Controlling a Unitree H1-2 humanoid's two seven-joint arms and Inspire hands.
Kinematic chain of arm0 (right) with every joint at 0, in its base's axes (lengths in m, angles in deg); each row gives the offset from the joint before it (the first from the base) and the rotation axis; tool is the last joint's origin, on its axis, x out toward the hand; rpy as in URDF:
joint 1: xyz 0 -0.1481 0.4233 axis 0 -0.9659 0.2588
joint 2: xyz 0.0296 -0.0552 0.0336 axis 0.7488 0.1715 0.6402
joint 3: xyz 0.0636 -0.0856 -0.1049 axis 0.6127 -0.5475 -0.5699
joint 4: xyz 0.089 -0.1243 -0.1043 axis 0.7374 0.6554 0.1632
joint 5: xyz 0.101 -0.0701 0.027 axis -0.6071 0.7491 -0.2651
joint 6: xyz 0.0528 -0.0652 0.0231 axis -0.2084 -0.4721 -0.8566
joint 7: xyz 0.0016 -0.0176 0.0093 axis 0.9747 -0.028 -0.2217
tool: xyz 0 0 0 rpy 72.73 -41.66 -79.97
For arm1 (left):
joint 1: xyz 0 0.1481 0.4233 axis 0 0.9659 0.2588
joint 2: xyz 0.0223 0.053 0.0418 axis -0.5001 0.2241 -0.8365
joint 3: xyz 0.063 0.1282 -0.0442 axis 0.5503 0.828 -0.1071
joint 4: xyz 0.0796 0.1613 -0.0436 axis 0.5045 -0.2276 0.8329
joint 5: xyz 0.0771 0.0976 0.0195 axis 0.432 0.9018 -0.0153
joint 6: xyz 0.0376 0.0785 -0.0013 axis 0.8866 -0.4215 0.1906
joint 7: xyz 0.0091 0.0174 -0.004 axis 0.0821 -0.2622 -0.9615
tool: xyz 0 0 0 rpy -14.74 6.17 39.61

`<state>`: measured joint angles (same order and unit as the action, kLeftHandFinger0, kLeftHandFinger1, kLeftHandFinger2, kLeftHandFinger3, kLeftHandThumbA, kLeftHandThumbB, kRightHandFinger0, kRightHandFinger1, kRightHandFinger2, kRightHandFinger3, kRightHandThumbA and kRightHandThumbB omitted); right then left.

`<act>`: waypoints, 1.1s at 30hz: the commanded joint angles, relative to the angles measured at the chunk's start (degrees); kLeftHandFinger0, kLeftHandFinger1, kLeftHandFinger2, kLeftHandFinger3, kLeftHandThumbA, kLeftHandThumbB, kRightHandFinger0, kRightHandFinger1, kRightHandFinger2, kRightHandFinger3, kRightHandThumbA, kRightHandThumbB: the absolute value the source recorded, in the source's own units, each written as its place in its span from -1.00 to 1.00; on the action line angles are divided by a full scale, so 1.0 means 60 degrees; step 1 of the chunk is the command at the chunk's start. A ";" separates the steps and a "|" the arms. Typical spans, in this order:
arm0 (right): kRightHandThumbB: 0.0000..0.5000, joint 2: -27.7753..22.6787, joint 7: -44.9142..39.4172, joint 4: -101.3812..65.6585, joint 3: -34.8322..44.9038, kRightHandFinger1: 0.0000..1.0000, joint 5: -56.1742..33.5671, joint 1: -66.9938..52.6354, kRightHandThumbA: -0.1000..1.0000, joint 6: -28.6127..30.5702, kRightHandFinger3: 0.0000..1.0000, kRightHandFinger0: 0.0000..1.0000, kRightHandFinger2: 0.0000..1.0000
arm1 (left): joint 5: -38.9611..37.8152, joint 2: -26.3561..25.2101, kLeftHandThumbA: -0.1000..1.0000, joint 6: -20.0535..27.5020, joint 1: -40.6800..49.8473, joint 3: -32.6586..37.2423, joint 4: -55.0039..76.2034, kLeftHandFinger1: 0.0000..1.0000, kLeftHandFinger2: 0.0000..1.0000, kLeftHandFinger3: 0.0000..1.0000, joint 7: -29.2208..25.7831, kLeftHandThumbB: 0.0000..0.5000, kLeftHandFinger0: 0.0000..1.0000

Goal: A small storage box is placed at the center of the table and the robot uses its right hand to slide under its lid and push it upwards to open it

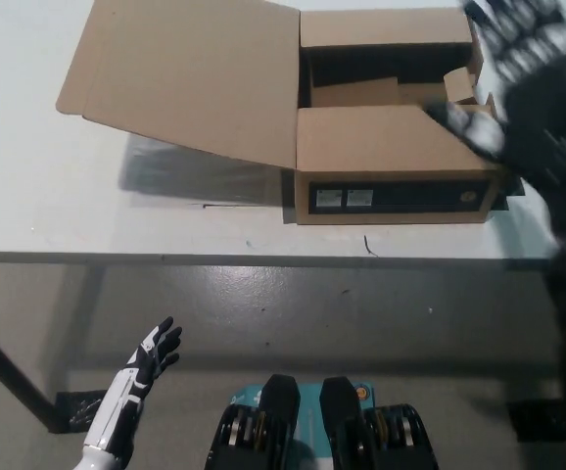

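- Cardboard storage box (396, 162) sits on the white table (58, 215), toward the far middle, its long front side facing the robot and bearing two small labels (346, 198).
- Large lid flap (190, 78) on the box's left is swung fully open, standing out to the left above the table and throwing a shadow on the surface beneath it.
- Near top flap (391, 139) lies flat across the front half of the box, closing that part.
- Far flap (386, 27) also lies flat along the back edge.
- Between these two flaps the inside of the box shows as a dark gap; in it a brown cardboard insert (361, 93) can be seen, and a small folded tab (459, 85) stands at the right end. Nothing else can be made out inside.
- Right hand (523, 83), black, is blurred at the upper right, over the right end of the box; its fingers (494, 24) are spread apart and hold nothing. Whether it touches the box cannot be told through the blur.
- Left hand (151, 357), white with dark fingers, rests low at the lower left, below the table edge, fingers loosely apart and empty.
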<state>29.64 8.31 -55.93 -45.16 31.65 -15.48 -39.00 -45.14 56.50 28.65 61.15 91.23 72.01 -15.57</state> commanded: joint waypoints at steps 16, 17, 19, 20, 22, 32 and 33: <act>0.45 -0.0035 -0.1082 0.0503 -0.0033 1.00 0.1002 -0.6414 1.00 0.3958 1.00 1.00 1.00 | 0.0038 -0.0196 1.00 -0.0041 -0.0310 -0.0025 0.0323 1.00 1.00 1.00 0.0093 0.20 1.00; 0.40 0.0030 -0.1007 0.0846 -0.0040 1.00 0.0999 -0.6455 1.00 0.4010 1.00 1.00 1.00 | 0.0012 -0.0216 1.00 -0.0022 -0.0308 0.0015 0.0300 1.00 1.00 1.00 0.0160 0.20 1.00; 0.30 0.0055 -0.1010 0.1410 -0.0067 1.00 0.0981 -0.6423 1.00 0.4111 1.00 1.00 1.00 | 0.0035 -0.0190 1.00 -0.0037 -0.0286 0.0078 0.0282 1.00 1.00 1.00 0.0190 0.29 1.00; 0.28 0.0075 -0.1075 0.1617 -0.0082 1.00 0.0858 -0.6399 1.00 0.4181 1.00 1.00 1.00 | 0.0051 -0.0197 1.00 -0.0005 -0.0273 0.0097 0.0267 1.00 1.00 1.00 0.0201 0.28 1.00; 0.34 0.0096 -0.1188 0.2078 -0.0131 1.00 0.0701 -0.6386 1.00 0.4248 1.00 1.00 1.00 | 0.0081 -0.0192 1.00 0.0012 -0.0191 0.0120 0.0283 1.00 1.00 1.00 0.0182 0.33 1.00; 0.38 -0.0032 -0.1120 0.2510 -0.0404 1.00 0.1064 -0.6045 1.00 0.3954 1.00 1.00 1.00 | 0.0360 -0.0025 1.00 0.0329 0.0073 0.0145 0.0131 1.00 1.00 1.00 -0.0110 0.43 1.00; 0.38 -0.0035 -0.1091 0.2475 -0.0427 1.00 0.1146 -0.6009 1.00 0.3906 1.00 1.00 1.00 | 0.0367 0.0005 1.00 0.0372 0.0170 0.0146 0.0152 1.00 1.00 1.00 -0.0132 0.42 1.00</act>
<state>29.96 2.63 -40.41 -47.30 36.58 -53.30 -18.50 -44.05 56.44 28.30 61.55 92.06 72.05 -15.62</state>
